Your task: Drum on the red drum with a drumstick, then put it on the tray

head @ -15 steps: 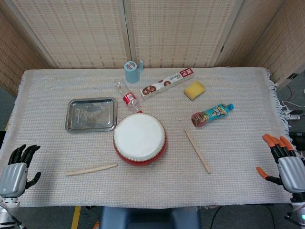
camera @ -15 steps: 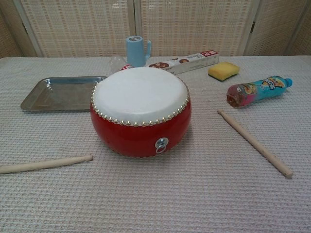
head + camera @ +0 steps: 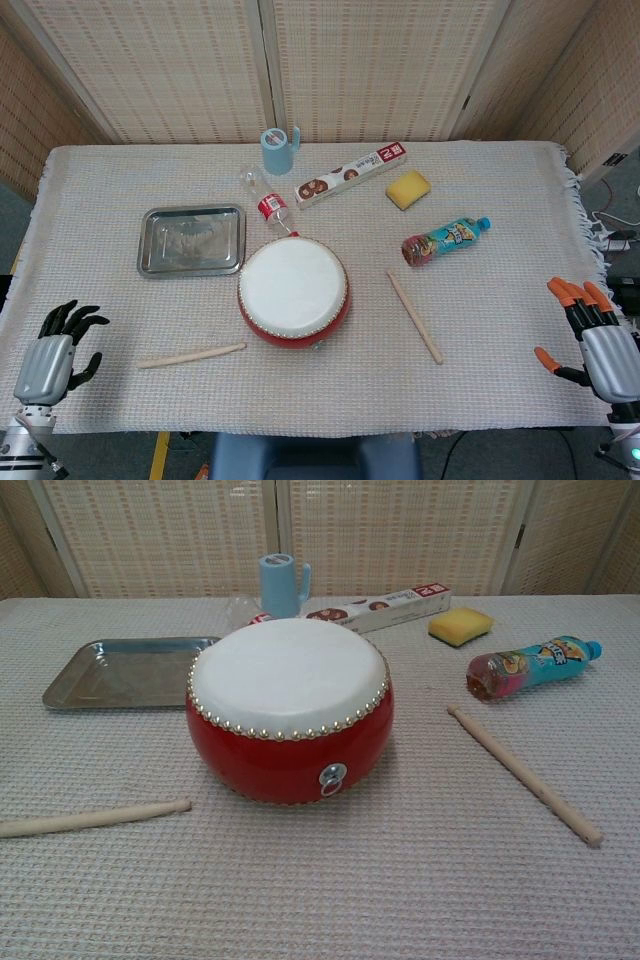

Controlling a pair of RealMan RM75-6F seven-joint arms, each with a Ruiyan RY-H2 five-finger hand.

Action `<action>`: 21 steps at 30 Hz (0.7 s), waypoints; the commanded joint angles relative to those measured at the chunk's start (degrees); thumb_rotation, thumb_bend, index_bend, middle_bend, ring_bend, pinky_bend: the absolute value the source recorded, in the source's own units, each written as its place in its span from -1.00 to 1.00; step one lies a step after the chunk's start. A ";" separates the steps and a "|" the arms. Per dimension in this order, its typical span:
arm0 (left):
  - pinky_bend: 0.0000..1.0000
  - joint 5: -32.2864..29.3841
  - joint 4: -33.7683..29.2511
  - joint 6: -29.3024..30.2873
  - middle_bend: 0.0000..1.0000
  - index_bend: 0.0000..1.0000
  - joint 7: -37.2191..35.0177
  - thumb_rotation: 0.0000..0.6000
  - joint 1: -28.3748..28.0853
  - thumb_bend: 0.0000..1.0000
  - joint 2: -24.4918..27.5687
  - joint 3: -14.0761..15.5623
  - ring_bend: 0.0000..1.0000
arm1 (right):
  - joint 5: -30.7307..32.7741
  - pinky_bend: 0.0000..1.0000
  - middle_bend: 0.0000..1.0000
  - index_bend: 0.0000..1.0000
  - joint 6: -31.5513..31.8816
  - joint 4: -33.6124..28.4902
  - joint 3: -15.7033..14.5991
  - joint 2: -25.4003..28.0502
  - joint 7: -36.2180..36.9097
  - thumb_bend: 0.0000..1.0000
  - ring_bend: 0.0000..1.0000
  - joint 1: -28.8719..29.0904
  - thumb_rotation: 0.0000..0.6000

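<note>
From the head view, the left hand and right hand wait released at the tabletop's front corners, each nearest one drumstick, apparently for easy reach. From the chest view, the red drum sits mid-table, the tray toward the left edge, neither hand visible

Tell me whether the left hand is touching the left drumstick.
Apart. The head view shows bare cloth between the left hand and the left drumstick.

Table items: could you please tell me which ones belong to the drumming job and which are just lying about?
Belong to the job:
red drum
left drumstick
right drumstick
tray

Just lying about:
blue cup
long box
yellow sponge
drink bottle
small clear bottle
</note>
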 commanded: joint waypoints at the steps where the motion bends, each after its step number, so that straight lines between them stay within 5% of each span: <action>1: -0.86 0.82 -0.70 -6.41 -0.57 -0.19 -4.69 1.00 -3.37 -0.25 -0.72 0.45 -0.85 | -0.34 -1.00 -0.89 -1.00 0.19 0.07 -0.08 0.10 0.23 -0.53 -1.00 0.14 1.00; 9: -0.86 -1.08 0.69 -13.42 -0.56 -0.16 3.01 1.00 -8.14 -0.26 -7.46 0.33 -0.84 | -0.49 -1.00 -0.89 -1.00 0.64 0.16 -0.25 0.56 0.76 -0.53 -1.00 0.14 1.00; 21: -0.90 -13.35 -0.07 -18.17 -0.59 -0.18 17.73 1.00 -12.08 -0.29 -16.11 -1.19 -0.84 | 0.31 -1.00 -0.89 -1.00 0.59 1.01 -0.46 0.72 2.55 -0.53 -1.00 -0.03 1.00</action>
